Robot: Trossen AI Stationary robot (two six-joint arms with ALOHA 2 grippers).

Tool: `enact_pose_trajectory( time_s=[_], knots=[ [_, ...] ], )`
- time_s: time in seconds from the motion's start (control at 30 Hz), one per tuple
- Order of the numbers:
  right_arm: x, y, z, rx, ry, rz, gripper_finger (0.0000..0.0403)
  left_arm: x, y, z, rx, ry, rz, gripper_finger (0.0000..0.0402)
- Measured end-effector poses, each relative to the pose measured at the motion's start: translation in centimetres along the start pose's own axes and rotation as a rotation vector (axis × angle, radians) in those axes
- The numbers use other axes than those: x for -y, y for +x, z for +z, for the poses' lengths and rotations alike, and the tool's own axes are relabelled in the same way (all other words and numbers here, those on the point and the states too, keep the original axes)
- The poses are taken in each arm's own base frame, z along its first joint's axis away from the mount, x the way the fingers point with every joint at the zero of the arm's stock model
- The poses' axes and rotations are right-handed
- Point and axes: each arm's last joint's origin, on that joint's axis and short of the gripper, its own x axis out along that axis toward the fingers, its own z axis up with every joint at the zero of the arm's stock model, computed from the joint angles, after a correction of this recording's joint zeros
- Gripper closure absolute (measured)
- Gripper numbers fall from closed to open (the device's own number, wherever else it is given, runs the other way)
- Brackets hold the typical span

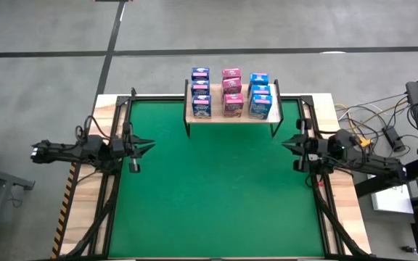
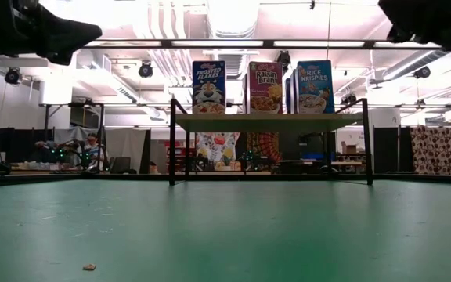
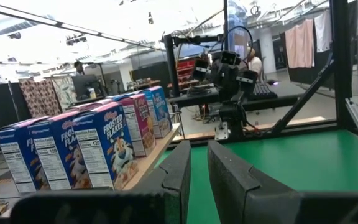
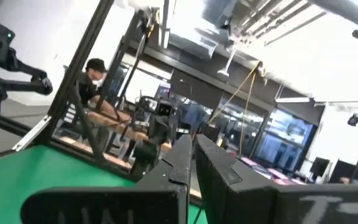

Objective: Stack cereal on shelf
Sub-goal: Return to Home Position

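The cereal (image 1: 229,93) stands in three rows on the shelf (image 1: 231,118) at the bench's (image 1: 216,196) far edge, nearer the right arm than the left. The left gripper (image 1: 149,144) by the left edge and the right gripper (image 1: 285,145) by the right edge hang empty, fingers nearly together.

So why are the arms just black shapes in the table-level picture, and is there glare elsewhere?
Low view: bright ceiling lights behind silhouette the left arm and right arm, though the cereal on the shelf is well lit. Left wrist view: ceiling glares white. Right wrist view: likewise. High view: green table evenly lit.
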Motion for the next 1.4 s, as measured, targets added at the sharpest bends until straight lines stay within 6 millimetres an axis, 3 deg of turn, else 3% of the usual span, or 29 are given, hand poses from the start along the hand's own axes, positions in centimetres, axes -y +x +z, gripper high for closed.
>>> enact_pose_trajectory(
  time_s=[0.43,0.93,1.4],
  knots=[
    [-1.0,-1.2,-1.5,0.035,-0.038,-0.008,0.039,0.0,-0.4,-0.5,0.022,-0.04,0.006,0.0364],
    [-1.3,-1.0,-2.3,-0.034,0.245,0.045,0.039,0.1,-0.3,-0.6,0.019,-0.03,0.005,0.0364],
    [-1.5,-0.9,-2.9,-0.096,0.269,0.058,0.039,0.1,-0.2,-0.6,0.011,-0.026,0.002,0.0364]
  ],
)
